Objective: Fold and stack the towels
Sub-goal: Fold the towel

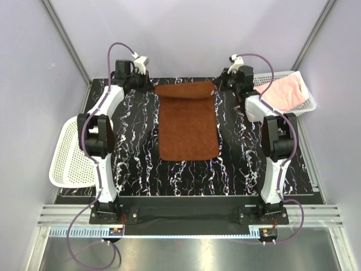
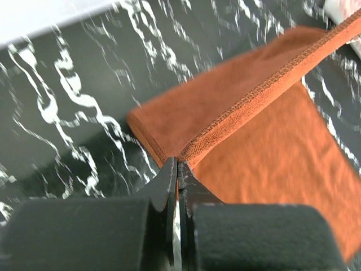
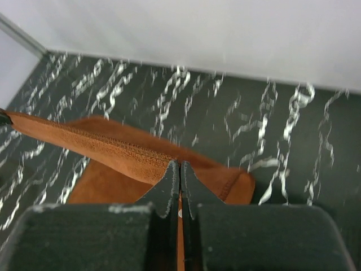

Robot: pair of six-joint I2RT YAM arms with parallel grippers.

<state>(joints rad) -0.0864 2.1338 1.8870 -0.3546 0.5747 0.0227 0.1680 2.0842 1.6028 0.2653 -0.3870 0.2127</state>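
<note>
Both arms are stretched forward to the far edge of the table (image 1: 242,164). The left gripper (image 2: 177,165) and right gripper (image 3: 179,165) each clamp a far corner of the rust-brown towel (image 1: 188,127). That edge is raised and taut; the rest lies flat at centre.

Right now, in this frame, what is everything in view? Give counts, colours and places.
rust-brown towel: 1, rust-brown, mid-table, far edge lifted off the surface
pink towel: 1, pale pink, bundled in the right basket
right basket: 1, white mesh, table's far right corner
left basket: 1, white mesh, overhanging the table's left edge
table: 1, black with white veining, under the towel and arms
left gripper: 1, black, shut on the rust-brown towel's far left corner
right gripper: 1, black, shut on its far right corner
</note>
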